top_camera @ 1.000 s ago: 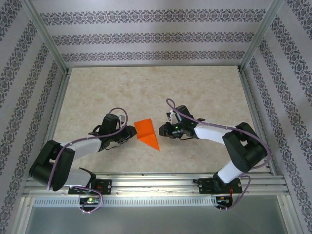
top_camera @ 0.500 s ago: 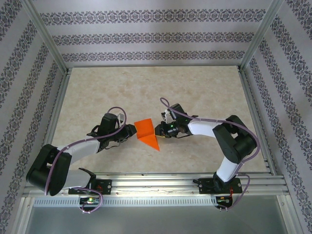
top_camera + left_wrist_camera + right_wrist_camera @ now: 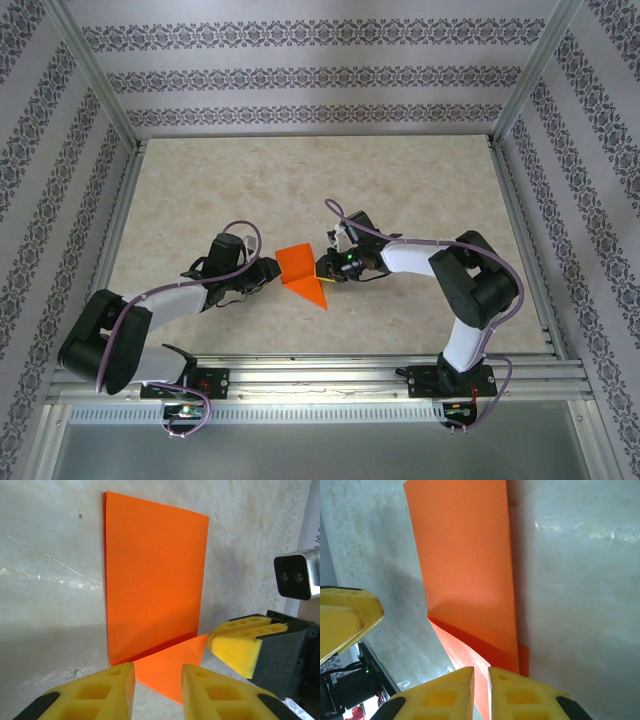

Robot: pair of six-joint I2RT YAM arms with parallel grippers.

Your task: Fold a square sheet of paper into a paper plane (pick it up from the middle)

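The folded paper (image 3: 300,268) is lying near the table's (image 3: 200,190) centre. The right gripper (image 3: 322,268), at its 3 o'clock, is slightly open at its edge. The left gripper (image 3: 271,272), at 9 o'clock, is resting with fingers parted.

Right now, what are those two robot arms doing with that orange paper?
They are folding a thin bright orange sheet of paper that lies on the pale marble-look table between them. One corner is folded over into a triangle flap. The right gripper is slightly open at the paper's edge beside that flap. The left gripper sits open at the opposite side, low by the paper, not gripping it. It is not a plane yet.
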